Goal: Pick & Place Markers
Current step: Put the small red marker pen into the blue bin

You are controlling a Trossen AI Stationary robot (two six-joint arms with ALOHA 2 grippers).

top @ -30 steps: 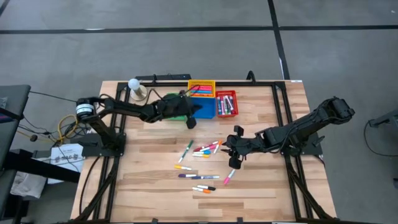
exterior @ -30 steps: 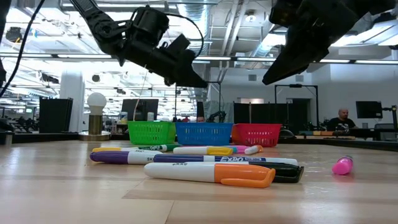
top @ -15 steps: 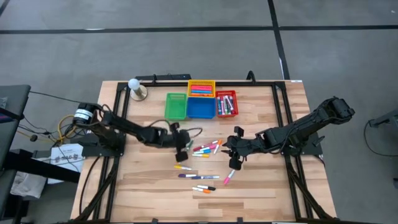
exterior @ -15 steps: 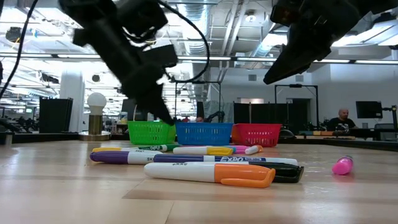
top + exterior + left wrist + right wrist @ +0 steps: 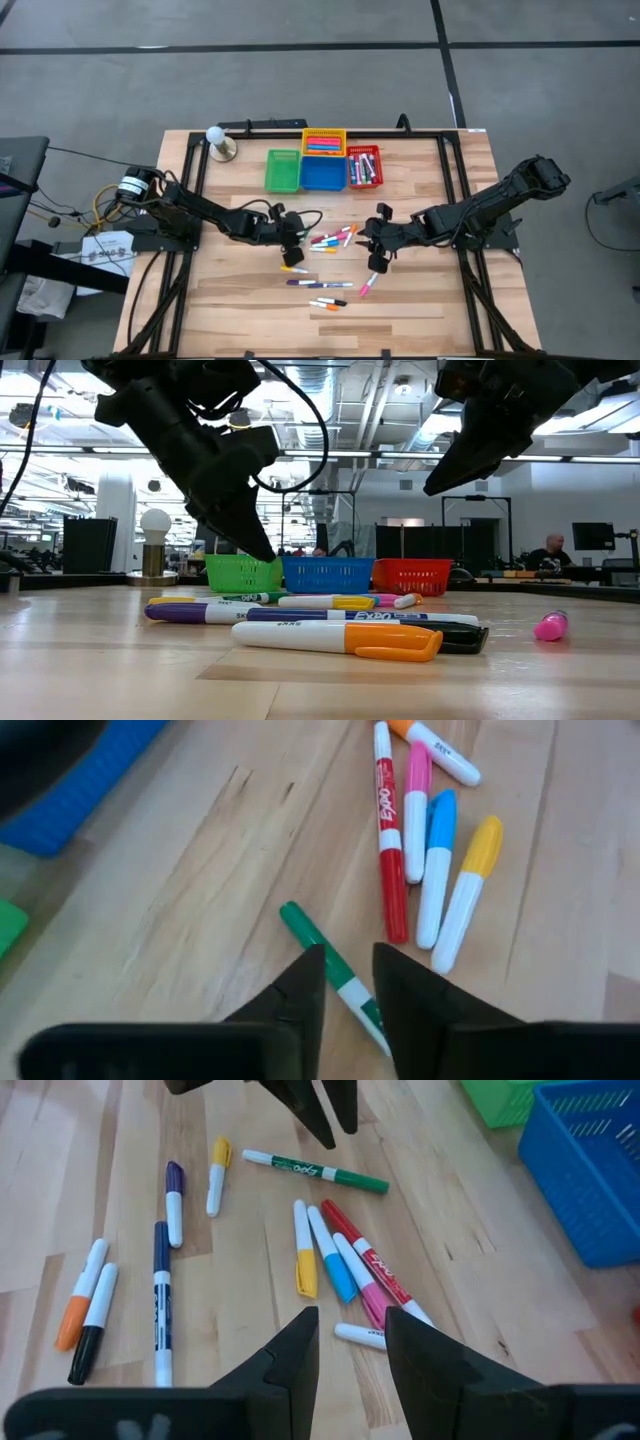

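Note:
Several markers lie flat on the wooden table (image 5: 240, 300). A green marker (image 5: 330, 963) (image 5: 315, 1171) (image 5: 300, 243) lies beside a row of red, pink, blue and yellow ones (image 5: 425, 860) (image 5: 335, 240). More markers (image 5: 320, 290) lie nearer the table's near edge. My left gripper (image 5: 348, 982) (image 5: 296, 240) (image 5: 265, 552) hovers just above the green marker, fingers narrowly open, one on each side of it. My right gripper (image 5: 351, 1325) (image 5: 373, 258) hangs open, above the table to the right of the row.
Green (image 5: 283, 170), blue (image 5: 323, 172), red (image 5: 364, 166) and yellow (image 5: 323, 141) baskets stand toward the far edge; the red and yellow ones hold markers. A white bulb on a stand (image 5: 217, 140) is at the far left. A pink marker (image 5: 368, 287) lies under the right arm.
My left gripper has swung from over the green and blue baskets toward the near edge and come down to the green marker. The right arm has kept still, and the markers on the table have not moved.

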